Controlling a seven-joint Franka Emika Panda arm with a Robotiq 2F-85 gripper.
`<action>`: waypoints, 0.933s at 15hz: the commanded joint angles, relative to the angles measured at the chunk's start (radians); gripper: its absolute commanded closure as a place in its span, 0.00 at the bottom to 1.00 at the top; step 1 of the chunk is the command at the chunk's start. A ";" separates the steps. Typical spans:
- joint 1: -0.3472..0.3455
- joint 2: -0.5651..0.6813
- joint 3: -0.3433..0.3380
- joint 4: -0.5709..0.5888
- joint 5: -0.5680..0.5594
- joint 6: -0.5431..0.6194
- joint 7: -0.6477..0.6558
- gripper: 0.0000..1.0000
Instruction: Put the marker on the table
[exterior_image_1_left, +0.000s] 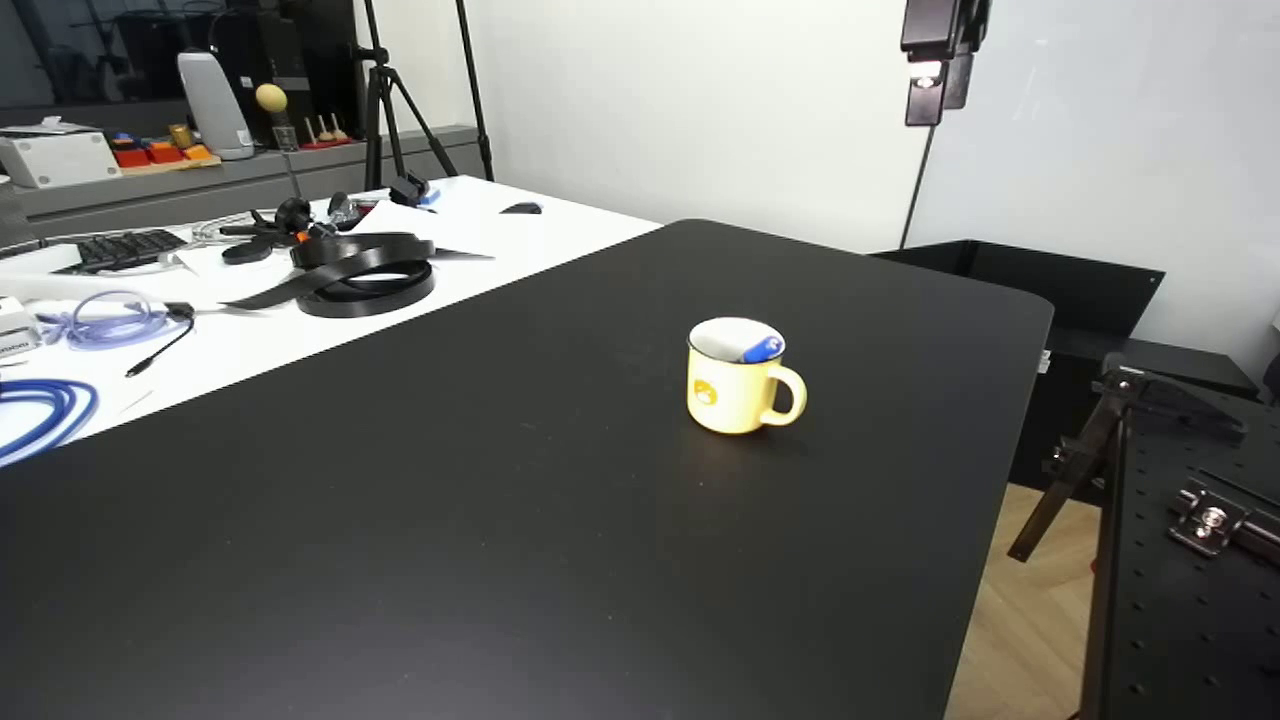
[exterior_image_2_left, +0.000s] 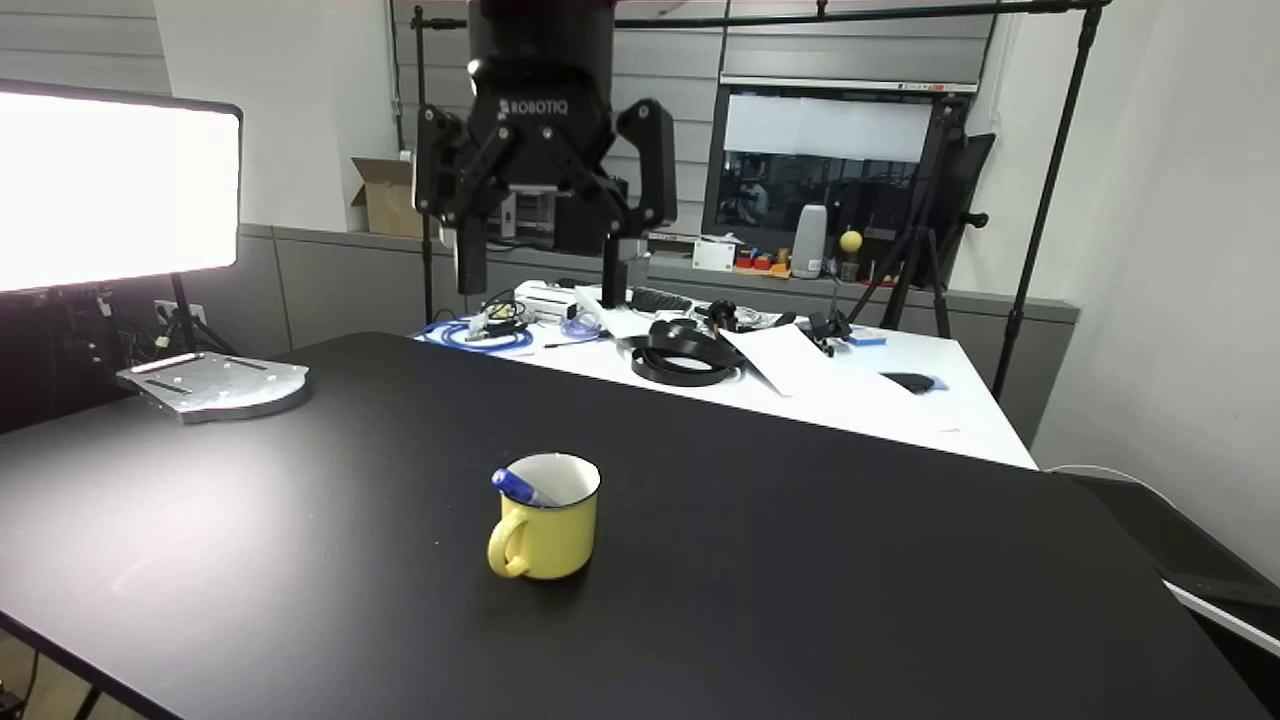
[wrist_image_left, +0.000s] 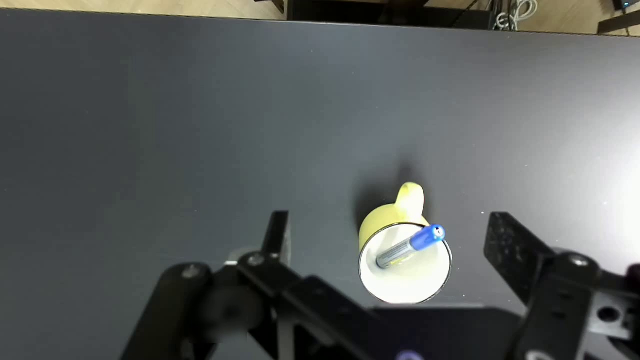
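The marker (exterior_image_1_left: 765, 348) leans inside a yellow mug, with its blue cap end above the rim. It also shows in an exterior view (exterior_image_2_left: 518, 487) and in the wrist view (wrist_image_left: 411, 245), where its pale barrel slants down into the mug. The mug (exterior_image_1_left: 725, 395) stands upright on the black table (exterior_image_1_left: 480, 520); it also shows in an exterior view (exterior_image_2_left: 565, 540) and in the wrist view (wrist_image_left: 377, 220). My gripper (exterior_image_2_left: 543, 290) is open and empty, high above the table. In an exterior view only its fingers (exterior_image_1_left: 940, 92) show, at the top. In the wrist view the mug appears between the spread fingers (wrist_image_left: 389, 225).
A white table (exterior_image_1_left: 530, 240) with cables, a keyboard and black straps adjoins the black table. A silver metal plate (exterior_image_2_left: 220, 385) lies near the black table's far left edge in an exterior view. A perforated black bench (exterior_image_1_left: 1190, 610) stands beyond the table's right edge.
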 joint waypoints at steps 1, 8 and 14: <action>0.009 0.162 0.023 0.060 -0.005 0.064 0.011 0.00; 0.041 0.431 0.087 0.163 -0.017 0.172 0.008 0.00; 0.079 0.568 0.143 0.245 -0.020 0.162 0.004 0.00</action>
